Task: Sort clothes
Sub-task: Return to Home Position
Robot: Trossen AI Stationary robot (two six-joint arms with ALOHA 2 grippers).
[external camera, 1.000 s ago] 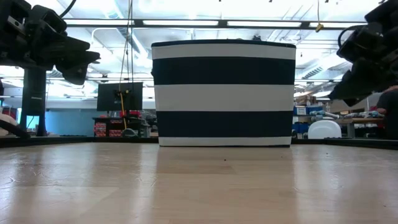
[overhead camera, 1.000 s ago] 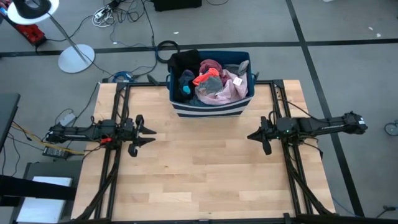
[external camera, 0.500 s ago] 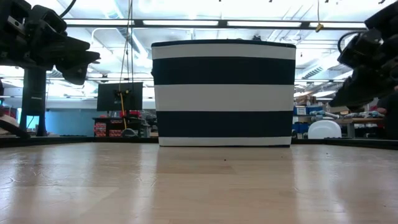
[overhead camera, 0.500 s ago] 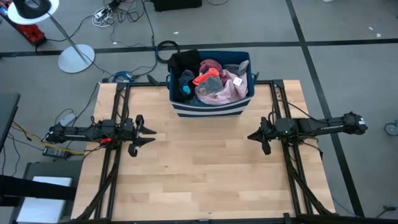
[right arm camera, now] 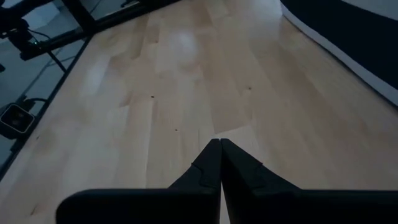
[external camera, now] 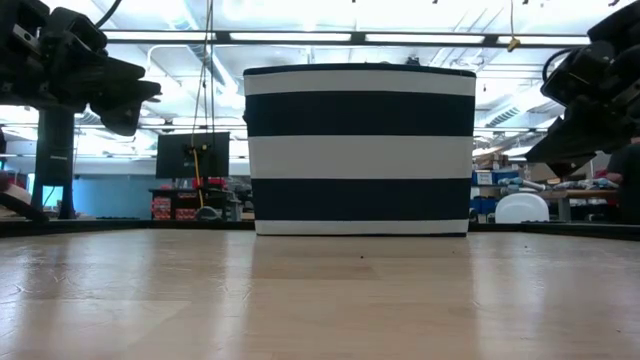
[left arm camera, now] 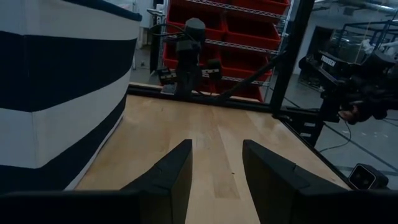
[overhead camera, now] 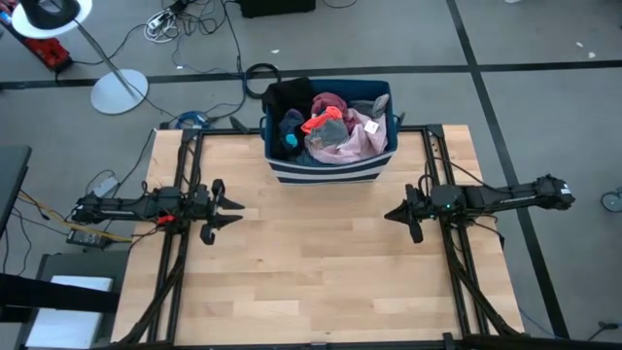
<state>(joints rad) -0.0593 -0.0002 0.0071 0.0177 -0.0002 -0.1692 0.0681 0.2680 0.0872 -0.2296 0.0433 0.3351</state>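
Observation:
The clothes (overhead camera: 330, 126) lie heaped in the dark blue bin with white stripes (overhead camera: 326, 167) at the table's far edge: black, pink, red-orange, maroon, grey and blue pieces. The bin also shows in the low view (external camera: 360, 150). My left gripper (overhead camera: 236, 212) hovers open and empty over the table's left side, its fingers apart in the left wrist view (left arm camera: 216, 146). My right gripper (overhead camera: 389, 215) hovers over the right side, shut and empty, its fingers together in the right wrist view (right arm camera: 217, 142). Both are in front of the bin and apart from it.
The bare wooden tabletop (overhead camera: 311, 262) spreads between and in front of the two grippers. Black frame rails (overhead camera: 180, 253) run along the table's left and right sides. A lamp stand (overhead camera: 119, 89) and cables lie on the floor beyond the table.
My right gripper has dipped a little and come partly back up, edging slightly toward the table's middle. The bin and the clothes have stayed where they were.

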